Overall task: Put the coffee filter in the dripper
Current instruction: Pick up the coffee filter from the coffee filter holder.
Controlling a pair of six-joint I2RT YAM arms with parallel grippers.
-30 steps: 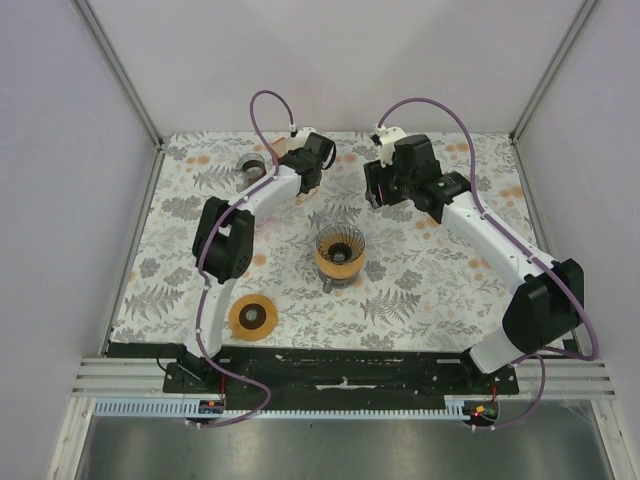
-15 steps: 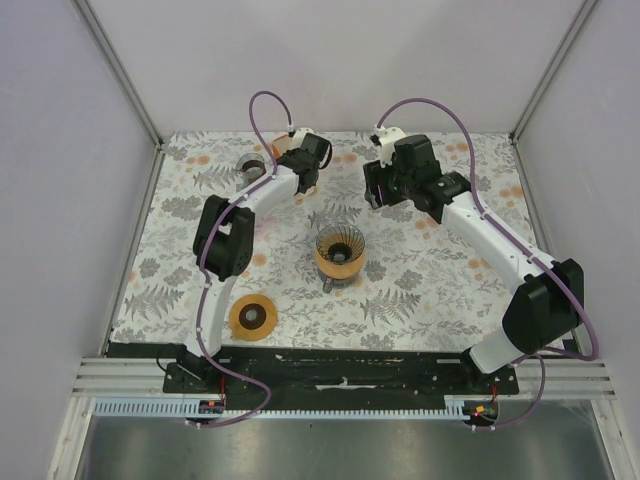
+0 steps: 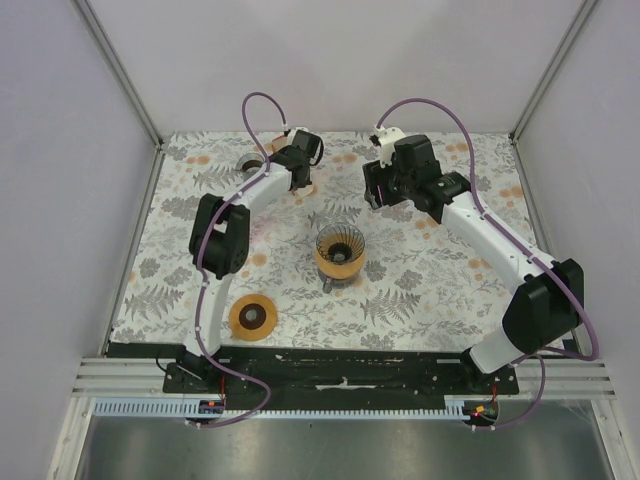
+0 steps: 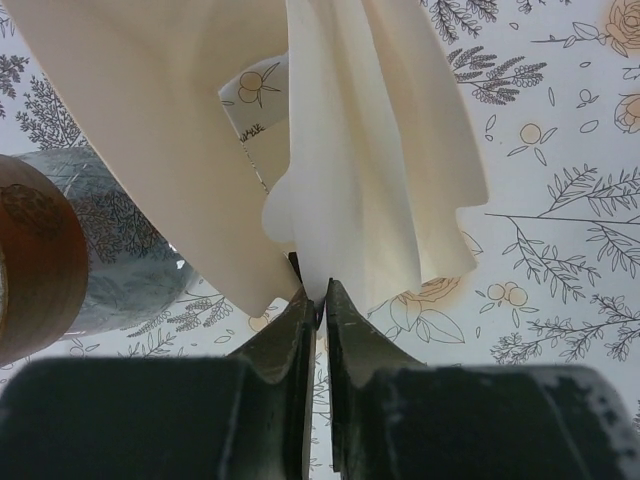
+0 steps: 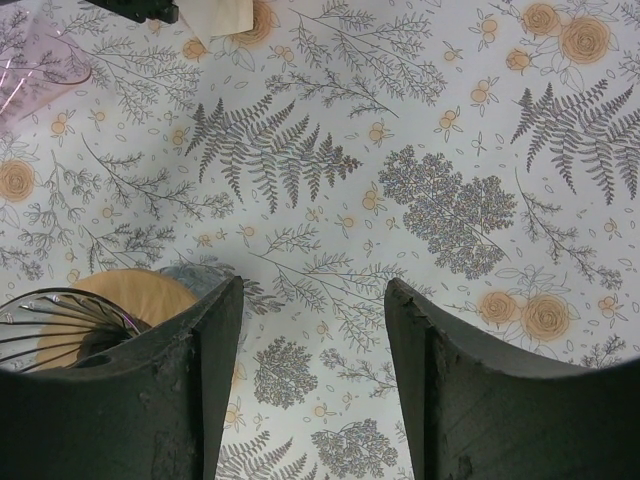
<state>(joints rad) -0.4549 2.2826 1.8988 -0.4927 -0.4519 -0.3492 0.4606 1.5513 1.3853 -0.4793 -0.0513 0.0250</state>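
Note:
A cream paper coffee filter (image 4: 380,180) hangs in front of my left gripper (image 4: 318,295), whose jaws are shut on its lower edge. Another flap of the filter spreads to its left. In the top view the left gripper (image 3: 300,165) is at the back of the table, left of centre. The dripper (image 3: 340,250), a wire cone on an orange base, stands mid-table, well apart from it. My right gripper (image 5: 315,290) hovers open over the cloth, with the dripper (image 5: 70,315) at its lower left and the filter (image 5: 220,15) far ahead.
A shiny glass vessel (image 4: 130,270) and a brown rounded object (image 4: 30,260) stand just left of the held filter. A wooden disc with a dark centre (image 3: 252,317) lies near the front left. Flowered cloth (image 3: 430,280) covers the table between grey walls.
The left gripper has shifted a little toward the back left and its jaws have closed on the filter. The right arm has stayed still.

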